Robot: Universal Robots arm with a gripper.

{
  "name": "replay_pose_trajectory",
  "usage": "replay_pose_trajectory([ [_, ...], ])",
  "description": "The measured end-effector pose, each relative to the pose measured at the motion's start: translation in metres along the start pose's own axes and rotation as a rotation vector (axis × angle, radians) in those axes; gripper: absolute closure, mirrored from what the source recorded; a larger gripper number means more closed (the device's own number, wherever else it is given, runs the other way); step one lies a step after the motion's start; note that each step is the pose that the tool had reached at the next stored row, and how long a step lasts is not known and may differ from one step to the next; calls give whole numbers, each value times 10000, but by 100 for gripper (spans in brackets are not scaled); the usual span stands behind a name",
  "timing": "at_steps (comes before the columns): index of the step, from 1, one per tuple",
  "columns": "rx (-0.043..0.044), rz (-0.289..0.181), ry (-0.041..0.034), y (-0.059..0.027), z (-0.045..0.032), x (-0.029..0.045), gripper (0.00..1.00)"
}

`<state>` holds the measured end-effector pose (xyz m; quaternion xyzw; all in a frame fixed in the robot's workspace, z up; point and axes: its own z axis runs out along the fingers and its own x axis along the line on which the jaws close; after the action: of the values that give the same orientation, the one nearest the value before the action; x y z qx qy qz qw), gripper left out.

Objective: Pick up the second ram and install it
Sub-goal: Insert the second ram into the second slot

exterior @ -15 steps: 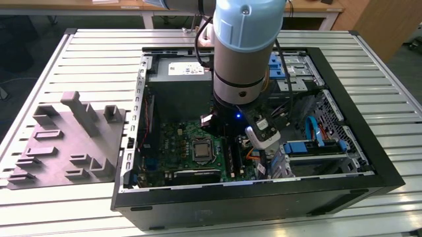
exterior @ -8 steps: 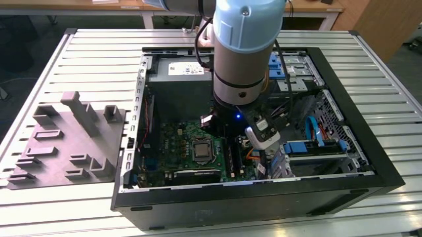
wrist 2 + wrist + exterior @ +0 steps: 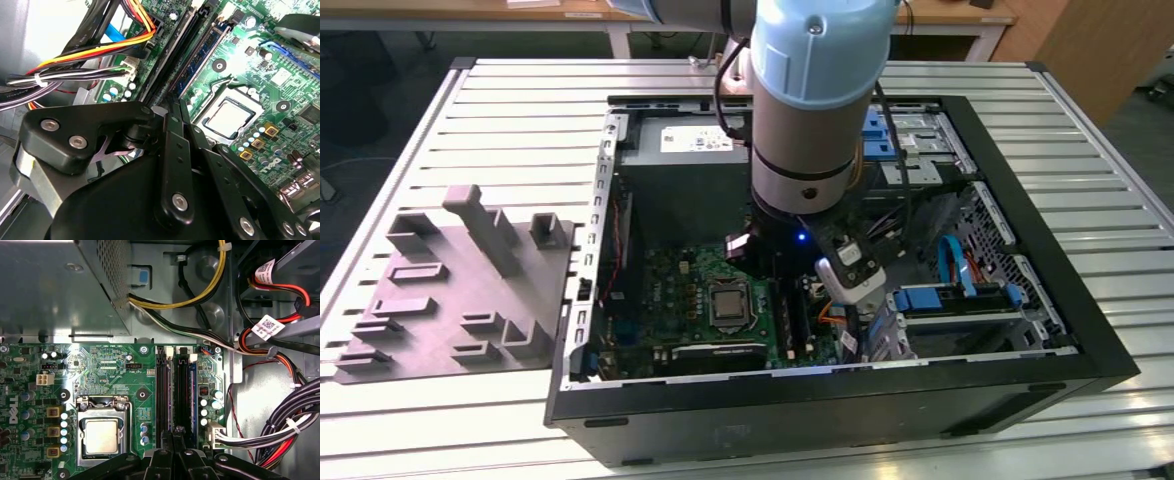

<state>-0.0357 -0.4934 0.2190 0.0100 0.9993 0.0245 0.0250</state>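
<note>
My gripper [image 3: 849, 322] reaches down inside the open computer case [image 3: 827, 410], just above the green motherboard [image 3: 680, 290]. In both wrist views its black fingers are pressed together, shut, and I see nothing between them. The tips [image 3: 171, 106] hang over the long black memory slots [image 3: 162, 390]. Two dark blue-green rams stand seated in slots beside them, one on the cable side [image 3: 193, 385] and one nearer the processor. I cannot tell whether either board is the second ram. The gripper [image 3: 176, 431] is lined up with the black slots next to those boards, not with the boards themselves.
The bare processor [image 3: 101, 436] sits in its socket close to the slots. Cable bundles [image 3: 280, 440] run along the case wall beside the slots. The power supply [image 3: 680, 160] fills the case's far end. A grey moulded fixture [image 3: 454, 290] lies on the table at the exterior view's left.
</note>
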Motion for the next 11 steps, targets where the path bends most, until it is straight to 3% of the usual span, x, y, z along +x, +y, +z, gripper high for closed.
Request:
replay_pose_trajectory([
  [11,16,-1,0,-2,47,4,89],
])
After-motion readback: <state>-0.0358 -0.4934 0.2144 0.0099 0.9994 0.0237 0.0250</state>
